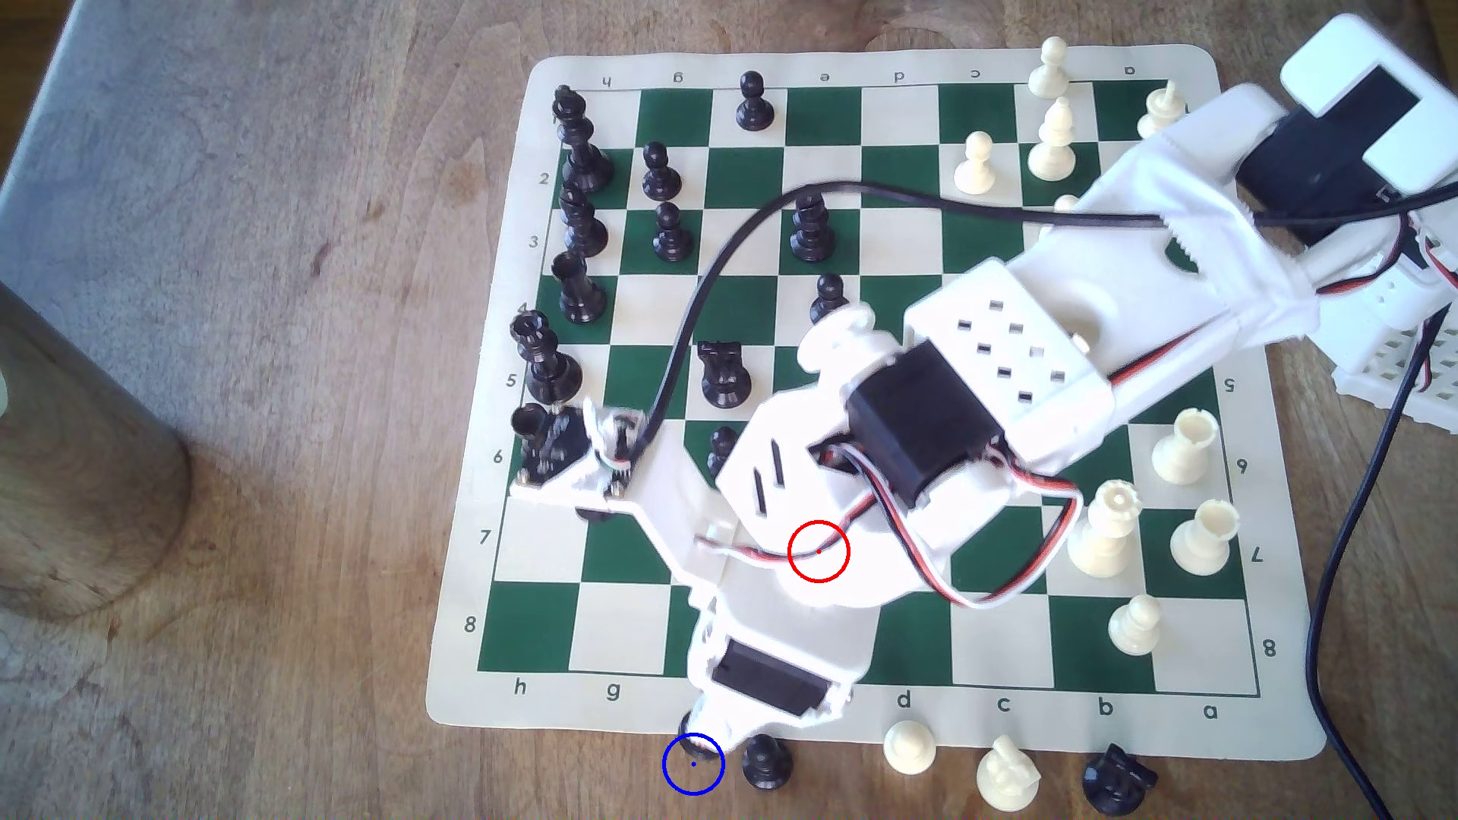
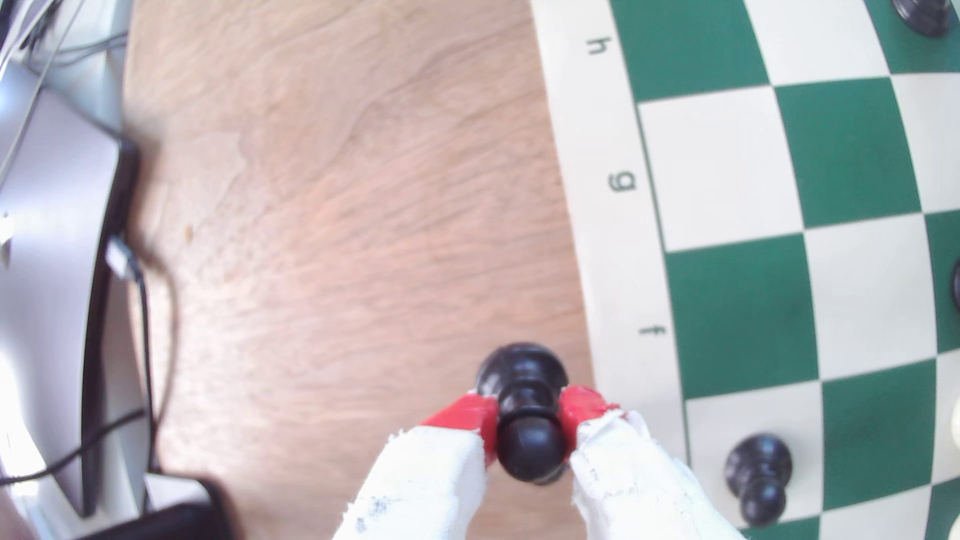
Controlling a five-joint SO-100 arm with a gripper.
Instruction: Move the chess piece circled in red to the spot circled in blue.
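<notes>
My gripper (image 2: pixel 527 418) is shut on the black pawn (image 2: pixel 525 446), its red pads (image 2: pixel 462 415) squeezing the collar just under the ball head. The pawn stands upright over bare brown wood, just off the chess mat's margin by the letter f. Whether its base touches the wood I cannot tell. In the exterior view the gripper tip (image 1: pixel 706 733) sits at the upper rim of the blue-circled spot (image 1: pixel 694 777), and a dark sliver of the pawn (image 1: pixel 684 722) shows beside it. The red ring (image 1: pixel 818 551) now lies over the white arm.
A black pawn (image 1: pixel 764 761) stands on the wood just to the exterior view's right of the blue ring, followed by a white pawn (image 1: pixel 909 745), a white knight (image 1: pixel 1007 777) and a black knight (image 1: pixel 1116 777). The chess mat (image 1: pixel 552 694) holds many pieces. A wooden cylinder (image 1: pixel 79 473) stands at the left.
</notes>
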